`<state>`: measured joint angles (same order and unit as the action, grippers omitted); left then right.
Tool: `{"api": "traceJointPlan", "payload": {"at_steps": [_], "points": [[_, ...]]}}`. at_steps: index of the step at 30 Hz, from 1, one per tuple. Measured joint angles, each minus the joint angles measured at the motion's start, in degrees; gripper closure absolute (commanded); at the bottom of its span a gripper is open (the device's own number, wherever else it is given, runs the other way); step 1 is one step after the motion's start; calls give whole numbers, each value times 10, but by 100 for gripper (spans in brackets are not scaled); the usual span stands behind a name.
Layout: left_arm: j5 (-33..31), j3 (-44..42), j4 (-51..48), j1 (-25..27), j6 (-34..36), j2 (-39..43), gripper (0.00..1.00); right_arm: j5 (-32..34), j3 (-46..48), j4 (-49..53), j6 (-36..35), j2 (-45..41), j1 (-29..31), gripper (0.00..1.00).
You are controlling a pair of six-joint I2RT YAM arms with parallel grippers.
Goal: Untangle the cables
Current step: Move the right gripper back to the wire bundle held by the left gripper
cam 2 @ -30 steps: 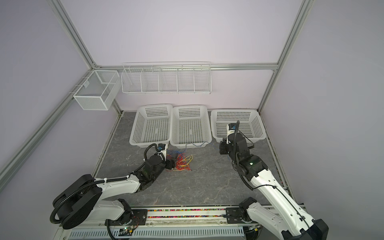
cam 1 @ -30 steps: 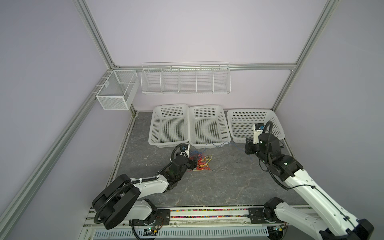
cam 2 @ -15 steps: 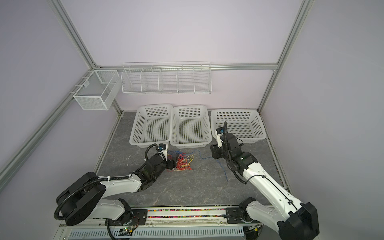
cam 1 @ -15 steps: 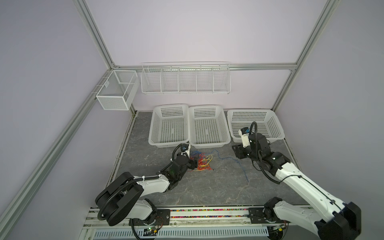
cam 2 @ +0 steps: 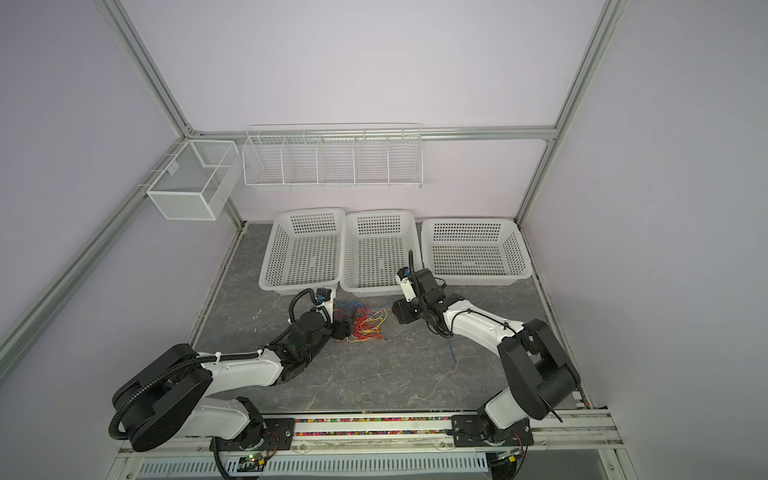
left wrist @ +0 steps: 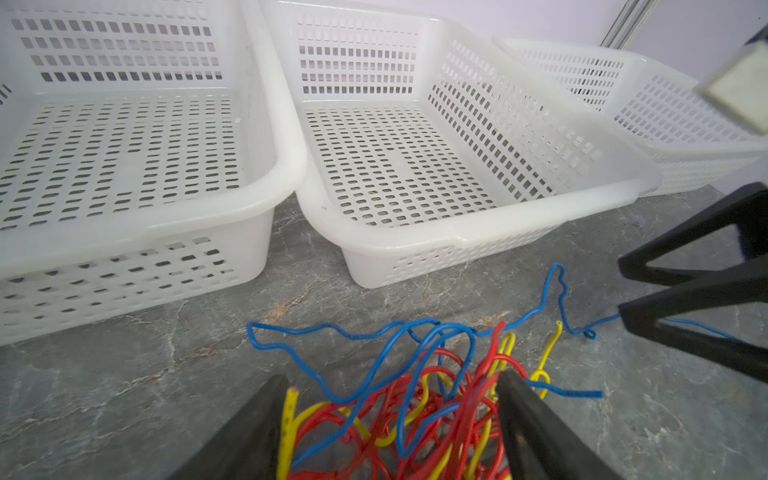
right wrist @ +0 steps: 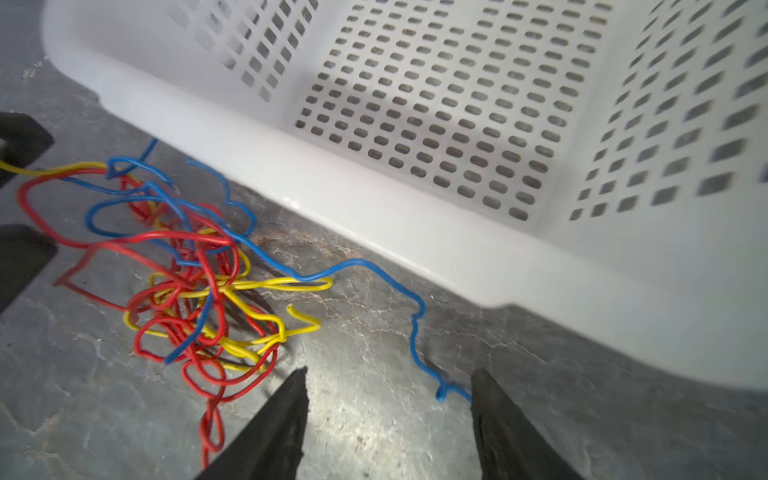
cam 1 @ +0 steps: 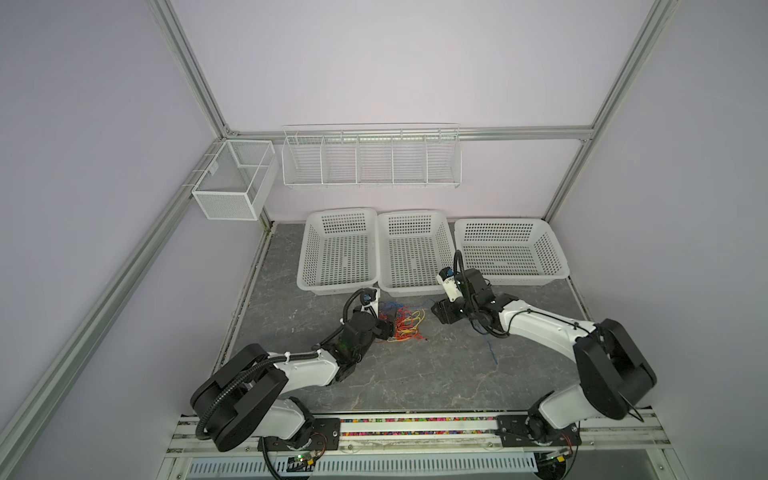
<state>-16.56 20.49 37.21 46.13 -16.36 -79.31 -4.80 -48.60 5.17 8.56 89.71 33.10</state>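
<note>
The cables (cam 1: 405, 326) (cam 2: 365, 322) lie as a tangle of thin red, yellow and blue wires on the grey floor, in front of the middle basket. My left gripper (cam 1: 387, 328) (left wrist: 388, 399) is open, one finger on each side of the tangle (left wrist: 415, 415). One blue cable (right wrist: 411, 332) (cam 1: 491, 351) trails loose out of the tangle to the right, past my right gripper (cam 1: 436, 312) (right wrist: 388, 384). That gripper is open and low over the floor, just right of the tangle, with nothing between its fingers. The blue strand runs close by one fingertip (right wrist: 484, 386).
Three white perforated baskets stand in a row behind the tangle: left (cam 1: 309, 253), middle (cam 1: 384, 253), right (cam 1: 552, 253). A wire shelf (cam 1: 370, 158) hangs on the back wall and a mesh box (cam 1: 232, 183) on the left wall. The arm bases sit at the front rail.
My right gripper has opened and swung left from the right basket down toward the tangle. The blue cable now lies loose on the floor. The left arm has barely moved.
</note>
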Motion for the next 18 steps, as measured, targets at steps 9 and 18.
{"api": "traceJointPlan", "payload": {"at_steps": [9, 18], "points": [[-1, -2, 0, 0, -2, 7, 23, -6, 0, -101, -5, 79, 0, 39], [-1, -2, -3, 0, -5, 10, 23, -7, 3, -161, -19, 105, 2, 83]]}}
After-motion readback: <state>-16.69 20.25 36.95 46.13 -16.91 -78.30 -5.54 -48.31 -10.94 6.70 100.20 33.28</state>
